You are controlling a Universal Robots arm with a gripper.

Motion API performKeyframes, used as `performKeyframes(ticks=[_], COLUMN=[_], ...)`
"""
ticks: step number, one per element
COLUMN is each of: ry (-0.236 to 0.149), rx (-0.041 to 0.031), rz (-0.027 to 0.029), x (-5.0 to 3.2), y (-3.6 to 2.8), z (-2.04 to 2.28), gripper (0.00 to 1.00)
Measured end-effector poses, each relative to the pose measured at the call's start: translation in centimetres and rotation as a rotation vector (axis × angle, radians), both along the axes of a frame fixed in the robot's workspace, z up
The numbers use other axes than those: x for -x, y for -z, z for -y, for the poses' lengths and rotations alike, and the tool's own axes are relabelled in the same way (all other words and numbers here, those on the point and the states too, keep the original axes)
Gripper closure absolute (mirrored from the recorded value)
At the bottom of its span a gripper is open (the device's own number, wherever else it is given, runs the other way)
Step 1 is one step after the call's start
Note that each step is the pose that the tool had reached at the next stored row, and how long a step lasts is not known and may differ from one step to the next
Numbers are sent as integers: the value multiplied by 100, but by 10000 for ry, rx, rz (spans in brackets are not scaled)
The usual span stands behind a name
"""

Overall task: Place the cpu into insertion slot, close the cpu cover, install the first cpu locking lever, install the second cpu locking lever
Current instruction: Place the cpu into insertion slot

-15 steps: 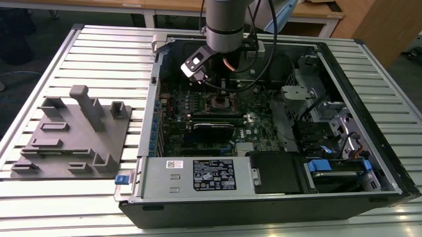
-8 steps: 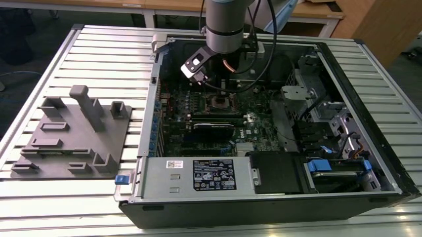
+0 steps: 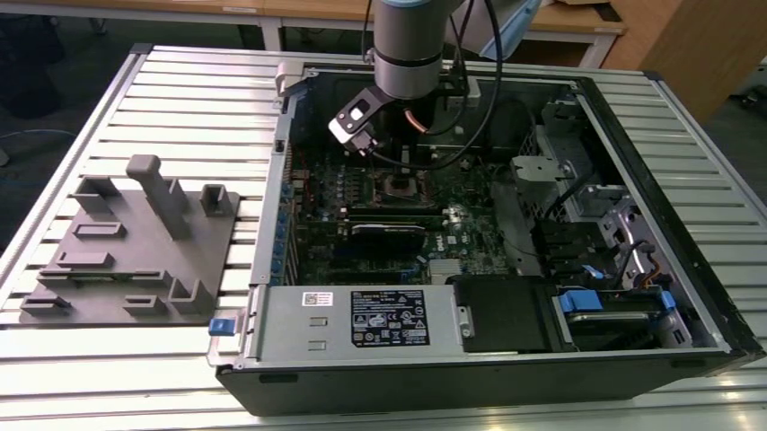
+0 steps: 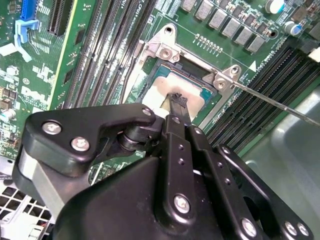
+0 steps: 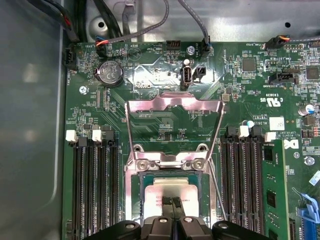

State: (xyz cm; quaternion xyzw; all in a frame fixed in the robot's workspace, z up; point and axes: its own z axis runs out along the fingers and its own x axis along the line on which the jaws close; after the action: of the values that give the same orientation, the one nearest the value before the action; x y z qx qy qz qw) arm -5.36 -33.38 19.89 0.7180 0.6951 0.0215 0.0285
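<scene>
Hand [image 4: 177,99]: black linkage across the near part of both wrist views. Fingers were drawn together with nothing gripped, tips at the cpu top; contact was hard to judge.
Computer case [image 3: 480,359]: open, lying on the slatted counter [image 3: 192,90].
Motherboard [image 5: 165,75]: green.
Cpu cover [image 5: 174,103]: swung up, open.
Insertion slot [image 5: 141,197]: near edge was hidden by the hand.
Cpu [image 5: 170,186]: lay in the slot, partly covered.
Locking lever [image 4: 280,102]: thin rod angled away from the slot, far end cut off.
</scene>
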Motion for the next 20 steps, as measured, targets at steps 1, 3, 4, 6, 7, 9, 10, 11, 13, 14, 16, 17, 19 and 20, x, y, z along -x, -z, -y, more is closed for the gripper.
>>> performKeyframes(ticks=[1, 3, 4, 6, 7, 9, 10, 11, 13, 14, 16, 17, 19, 20], ry=[0, 0, 0, 0, 0, 0, 0, 0, 0, 0, 0, 0, 1, 1], rx=[-1, -5, -5, 6, 4, -3, -2, -2, -2, -5, -29, -32, -8, -11], rz=[0, 3, 3, -3, -2, 1, 2, 1, 1, 4, 18, 20, 5, 8], x=[0, -1, -1, 1, 0, 0, 0, 0, 0, 0, -2, -3, -1, -1], y=[1, 3, 7, 18, 18, 21, 21, 21, 20, 17, 2, -11, -52, -70], z=[0, -1, -1, 1, 1, 1, 1, 1, 0, 0, -4, -6, -1, -2], gripper=[90, 90, 90, 90, 90, 90, 90, 90, 90, 90, 90, 90, 90, 90])
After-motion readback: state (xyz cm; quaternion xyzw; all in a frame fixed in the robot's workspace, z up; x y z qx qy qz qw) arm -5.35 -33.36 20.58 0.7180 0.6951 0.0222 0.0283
